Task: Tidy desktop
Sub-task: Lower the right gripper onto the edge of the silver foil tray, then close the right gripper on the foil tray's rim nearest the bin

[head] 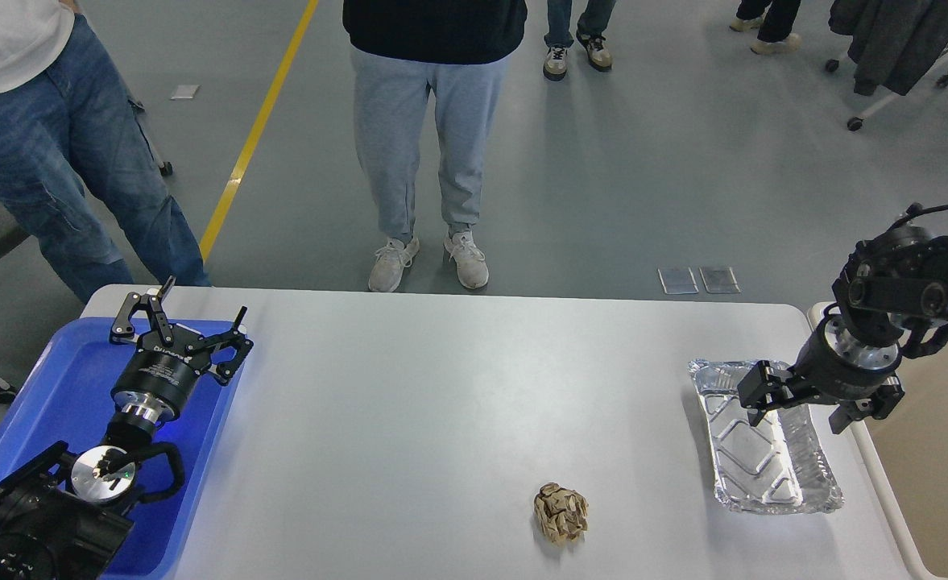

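My left gripper (200,304), white lettering unreadable, hangs spread over the blue tray (55,387) at nine o'clock; right gripper (812,407), jaws open, above foil tray (772,475) on desktop (441,403)

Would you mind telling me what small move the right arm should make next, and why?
Probably lower the right tool a little toward the foil tray. It hangs over the tray's far end, the tray lies ungrasped on the desktop near the right edge, and the crumpled paper ball sits farther away. The tool is open.
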`<state>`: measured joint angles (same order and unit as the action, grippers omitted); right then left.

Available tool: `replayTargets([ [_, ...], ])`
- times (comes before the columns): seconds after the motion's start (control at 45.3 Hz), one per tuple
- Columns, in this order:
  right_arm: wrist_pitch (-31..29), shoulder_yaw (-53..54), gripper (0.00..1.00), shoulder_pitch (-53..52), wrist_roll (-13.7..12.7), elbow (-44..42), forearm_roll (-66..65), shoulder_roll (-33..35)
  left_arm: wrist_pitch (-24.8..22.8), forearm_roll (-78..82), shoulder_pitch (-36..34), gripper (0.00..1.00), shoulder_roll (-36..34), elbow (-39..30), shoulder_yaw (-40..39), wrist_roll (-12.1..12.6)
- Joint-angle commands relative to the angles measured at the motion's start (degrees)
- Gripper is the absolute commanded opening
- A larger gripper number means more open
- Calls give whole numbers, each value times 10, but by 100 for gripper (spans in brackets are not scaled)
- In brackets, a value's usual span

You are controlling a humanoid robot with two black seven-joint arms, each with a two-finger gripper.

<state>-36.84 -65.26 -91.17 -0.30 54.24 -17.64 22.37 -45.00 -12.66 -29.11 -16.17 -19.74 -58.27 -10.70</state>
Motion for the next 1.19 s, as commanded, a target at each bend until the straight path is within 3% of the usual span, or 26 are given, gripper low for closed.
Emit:
replayTargets([
  [0.0, 86, 6, 100, 31, 0, -4, -3, 1, 0, 0, 0, 100, 0, 1, 0, 0],
  [0.574, 113, 13, 100, 56, 0, -45, 3, 2, 0, 0, 0, 100, 0, 1, 0, -1],
  [1.169, 189, 14, 99, 136, 0, -90, -50, 12, 0, 0, 0, 100, 0, 1, 0, 0],
])
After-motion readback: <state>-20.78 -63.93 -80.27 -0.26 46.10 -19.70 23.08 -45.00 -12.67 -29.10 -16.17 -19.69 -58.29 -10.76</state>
